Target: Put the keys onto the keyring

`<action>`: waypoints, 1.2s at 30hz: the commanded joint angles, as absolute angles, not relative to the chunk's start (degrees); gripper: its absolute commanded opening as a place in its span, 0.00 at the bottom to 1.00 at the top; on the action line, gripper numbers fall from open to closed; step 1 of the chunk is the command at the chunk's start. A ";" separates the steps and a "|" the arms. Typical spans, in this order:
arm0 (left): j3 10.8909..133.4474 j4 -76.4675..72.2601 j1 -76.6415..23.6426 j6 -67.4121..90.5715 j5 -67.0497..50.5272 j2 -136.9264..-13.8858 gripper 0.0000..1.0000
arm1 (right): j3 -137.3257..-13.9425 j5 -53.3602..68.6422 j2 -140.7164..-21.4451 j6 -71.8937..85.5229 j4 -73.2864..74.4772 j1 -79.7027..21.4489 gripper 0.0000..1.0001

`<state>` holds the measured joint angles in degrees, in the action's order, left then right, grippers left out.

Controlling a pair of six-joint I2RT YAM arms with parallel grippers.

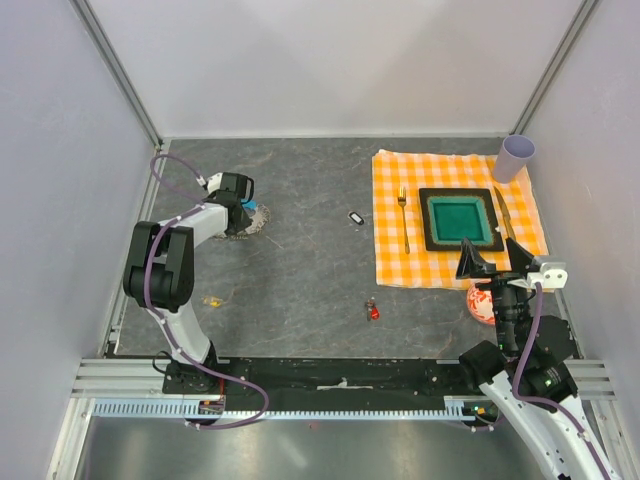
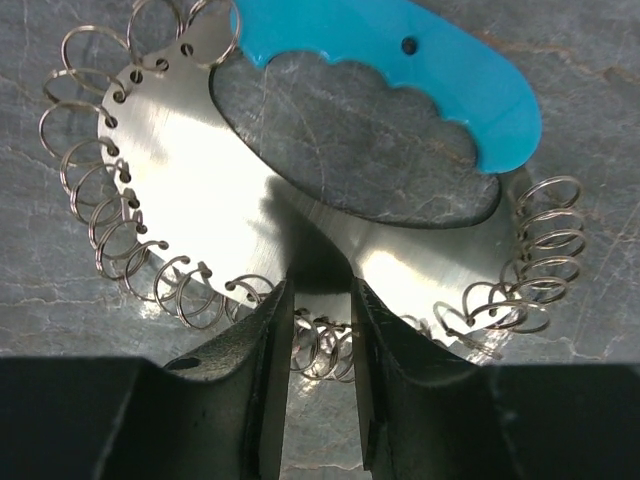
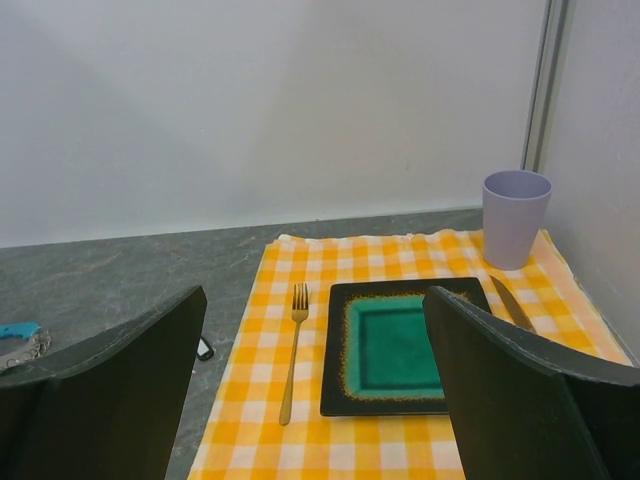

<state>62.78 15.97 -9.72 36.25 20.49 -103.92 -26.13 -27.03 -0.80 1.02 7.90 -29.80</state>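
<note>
Left end effector [image 2: 318, 300] is down on the keyring [image 2: 200, 170] toward the desk's [image 1: 300, 270] far left corner. Its fingers are narrowed over the shiny rim with small wire rings in the gap; we cannot tell if they clamp it. The blue handle [image 2: 400, 60] sits across from the fingers. We see the red-headed key [image 1: 373, 311] alone near the middle of the near edge, well apart. Right end effector [image 1: 495, 262] hangs wide open and empty over the checked cloth's [image 1: 395, 260] near edge.

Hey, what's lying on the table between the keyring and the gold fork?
A small black-and-white fob lies alone on the grey table, between the keyring and the fork. The top view shows it best.
</note>
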 commanded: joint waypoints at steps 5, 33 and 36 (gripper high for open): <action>58.37 16.61 -10.37 40.69 20.57 -98.88 0.36 | -25.75 -26.72 -0.62 0.44 5.80 -30.06 0.98; 46.58 18.62 -36.12 48.17 9.30 -82.54 0.49 | -25.49 -25.23 -0.88 0.35 5.36 -29.97 0.98; 47.81 22.75 -36.12 46.41 13.25 -78.49 0.60 | -25.58 -24.87 -0.97 0.44 5.45 -30.15 0.98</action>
